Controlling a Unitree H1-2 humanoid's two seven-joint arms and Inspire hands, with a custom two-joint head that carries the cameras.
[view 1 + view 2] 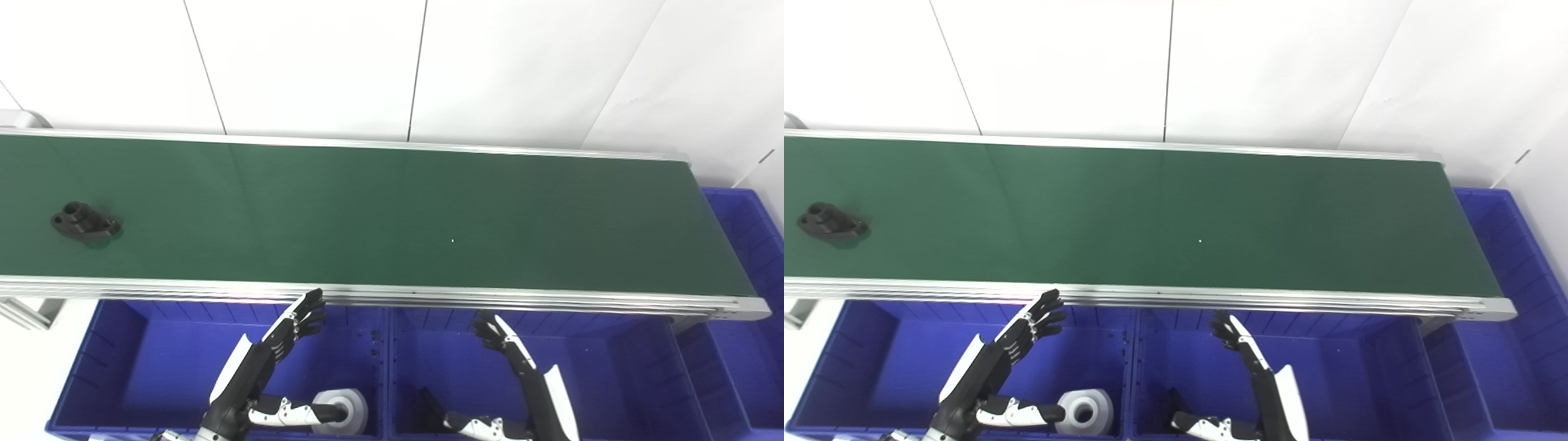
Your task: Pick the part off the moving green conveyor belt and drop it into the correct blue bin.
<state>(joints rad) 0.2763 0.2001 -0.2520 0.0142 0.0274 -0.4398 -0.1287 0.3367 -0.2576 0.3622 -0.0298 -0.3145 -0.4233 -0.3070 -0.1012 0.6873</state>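
Observation:
A black flanged part (84,221) lies on the green conveyor belt (392,214) near its left end. My left hand (293,327) hovers open over the left blue bin (122,355), just below the belt's near rail, far right of the part. My right hand (499,337) is open above the middle blue bin (600,367), fingers spread. Neither hand holds anything.
A white cylindrical part (343,411) rests in the left bin near the divider. A dark part (429,407) lies in the middle bin. A third blue bin (747,245) stands past the belt's right end. White wall panels back the belt.

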